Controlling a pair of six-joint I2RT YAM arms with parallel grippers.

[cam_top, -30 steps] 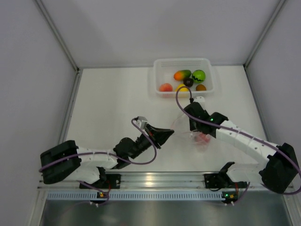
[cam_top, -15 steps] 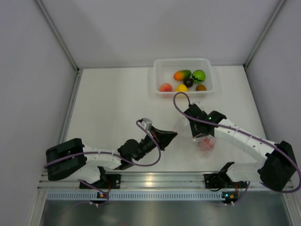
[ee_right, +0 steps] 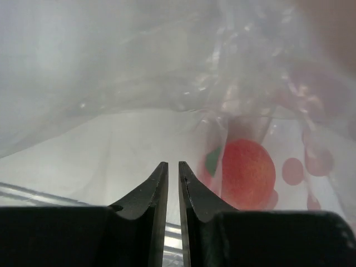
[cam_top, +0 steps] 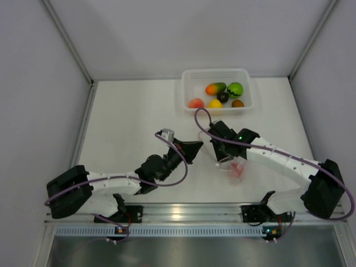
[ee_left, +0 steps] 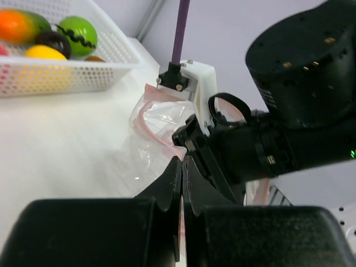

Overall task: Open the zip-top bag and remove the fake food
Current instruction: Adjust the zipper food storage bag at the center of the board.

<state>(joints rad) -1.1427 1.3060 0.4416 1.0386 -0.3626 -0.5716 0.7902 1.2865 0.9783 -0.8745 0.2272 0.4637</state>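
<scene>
At centre frame, the left gripper (ee_left: 181, 167) clamps the edge of the zip-top bag (ee_left: 146, 130), seemingly bracing its mouth, while the right gripper (ee_right: 172, 167), fingers nearly together on nothing visible, noses inside beside the pink-red fruit (ee_right: 247, 173).

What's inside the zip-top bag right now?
Through the zip-top bag, one pink-red fruit with a green leaf shows. Crinkled folds and glare hide the rest, so more could be there.

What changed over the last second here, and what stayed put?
The right gripper moved left and nearer the bases, closer to the left gripper, which shifted slightly away from them, jaws shut on the zip-top bag edge. The pink-red fruit stayed inside the bag; the fruits in the tray did not move.
</scene>
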